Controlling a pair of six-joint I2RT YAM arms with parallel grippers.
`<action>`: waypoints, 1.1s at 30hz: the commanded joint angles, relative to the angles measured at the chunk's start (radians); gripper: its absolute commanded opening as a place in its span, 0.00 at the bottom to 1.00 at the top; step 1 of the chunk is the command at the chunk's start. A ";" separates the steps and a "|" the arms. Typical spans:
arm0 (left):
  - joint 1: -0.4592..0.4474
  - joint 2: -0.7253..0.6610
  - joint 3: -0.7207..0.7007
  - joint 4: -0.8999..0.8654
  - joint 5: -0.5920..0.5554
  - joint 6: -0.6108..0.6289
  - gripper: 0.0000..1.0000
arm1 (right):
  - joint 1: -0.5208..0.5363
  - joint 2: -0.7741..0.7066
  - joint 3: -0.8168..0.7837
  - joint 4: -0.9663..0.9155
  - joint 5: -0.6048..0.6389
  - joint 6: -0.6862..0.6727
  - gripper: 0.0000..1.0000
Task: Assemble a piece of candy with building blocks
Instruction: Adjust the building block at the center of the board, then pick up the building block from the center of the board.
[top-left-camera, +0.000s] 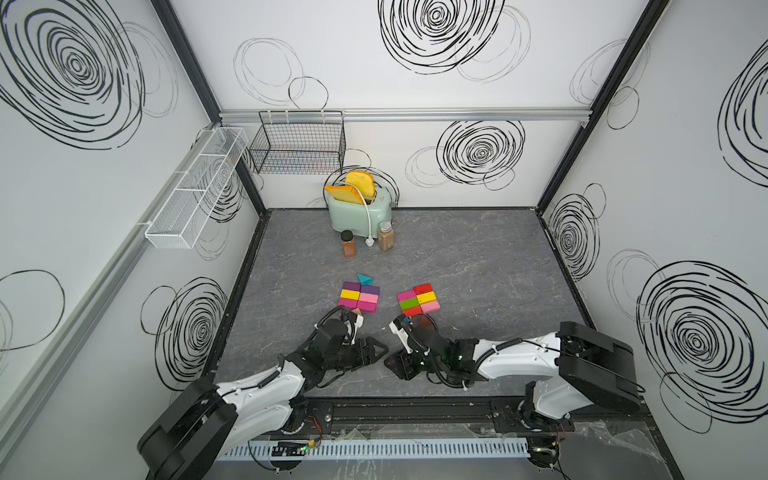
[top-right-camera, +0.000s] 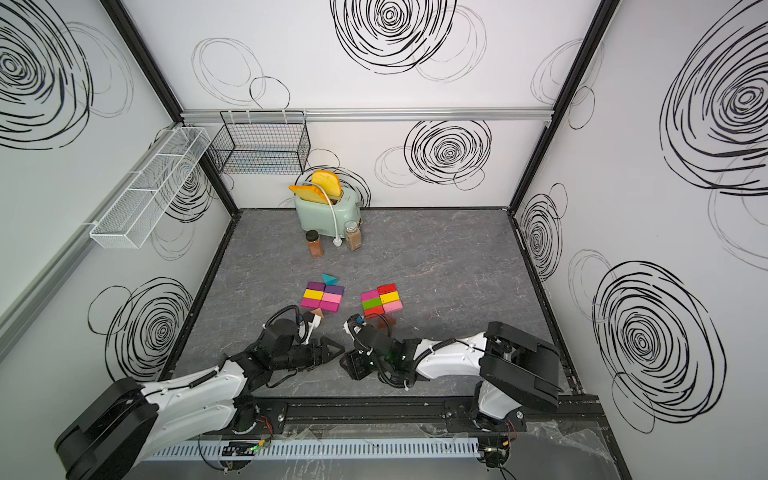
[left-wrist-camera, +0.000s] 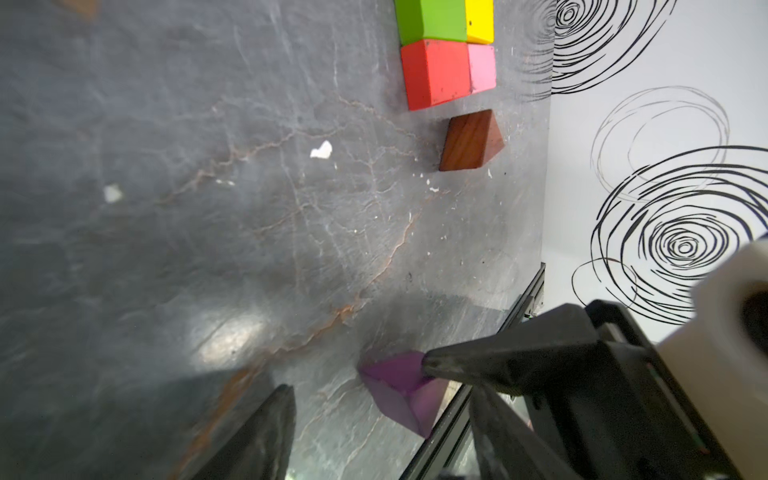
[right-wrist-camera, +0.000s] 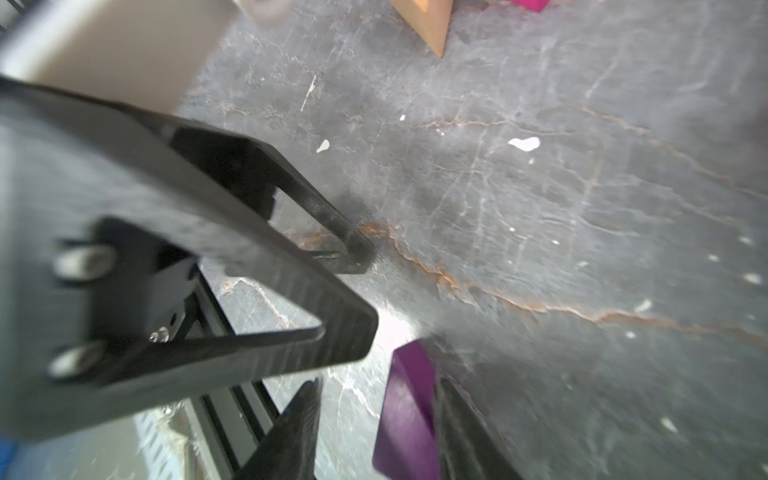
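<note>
Near the middle of the table's (top-left-camera: 478, 270) front edge the two claws sit close together; the left claw (right-wrist-camera: 361, 291) stands wide and empty; the purple triangle (right-wrist-camera: 409, 415) lies between the fingers of the right claw (right-wrist-camera: 378, 382), against one of them — whether it is clamped, I cannot tell; toward the table's centre lie the purple-and-yellow brick rectangle (top-left-camera: 360, 297) and the green-and-red brick rectangle (top-left-camera: 418, 300) — near each other, not touching.

Left tool (top-left-camera: 379, 353) low, jaws apart — right tool (top-left-camera: 392, 360) tip-to-tip with it.
</note>
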 joint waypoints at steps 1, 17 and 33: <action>0.049 -0.091 0.053 -0.188 -0.029 0.047 0.72 | 0.029 0.034 0.068 -0.198 0.064 -0.049 0.47; 0.118 -0.170 0.108 -0.320 -0.007 0.066 0.79 | -0.031 -0.010 0.183 -0.447 0.052 -0.456 0.49; 0.152 -0.164 0.102 -0.304 0.046 0.062 0.78 | -0.080 0.021 0.229 -0.511 -0.037 -0.687 0.49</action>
